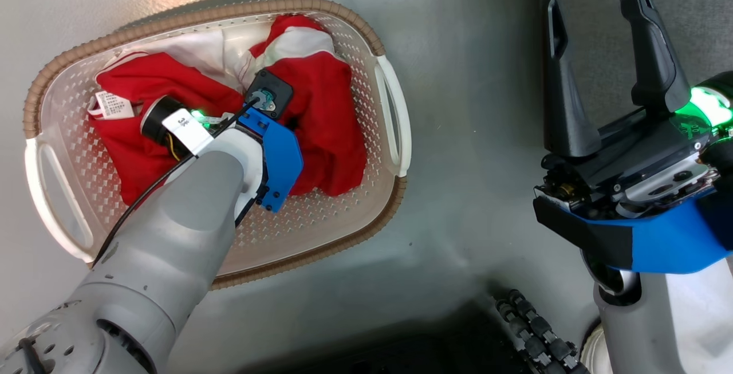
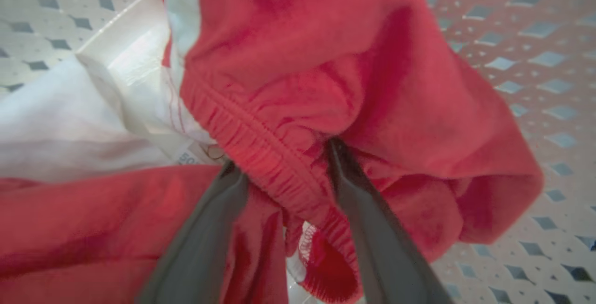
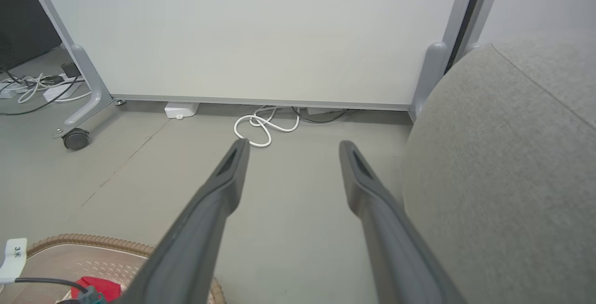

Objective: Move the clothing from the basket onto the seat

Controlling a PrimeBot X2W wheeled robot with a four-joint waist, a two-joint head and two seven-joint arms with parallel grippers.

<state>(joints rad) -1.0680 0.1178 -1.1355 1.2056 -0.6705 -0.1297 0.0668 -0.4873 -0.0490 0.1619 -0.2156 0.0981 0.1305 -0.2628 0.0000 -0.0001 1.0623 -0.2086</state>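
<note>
Red clothing [image 1: 326, 116] is straddled in the perforated basket [image 1: 338, 213].
Left pincer [image 2: 281, 155] spread, tips hidden by elastic hem; right pincer [image 3: 292, 145] spread.

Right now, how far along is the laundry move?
Nothing done yet: the clothing lies in the basket. In hand: the left gripper straddles a fold of it, fingers apart. To do: grip, lift, carry everything to the seat. The right gripper hangs open.
</note>
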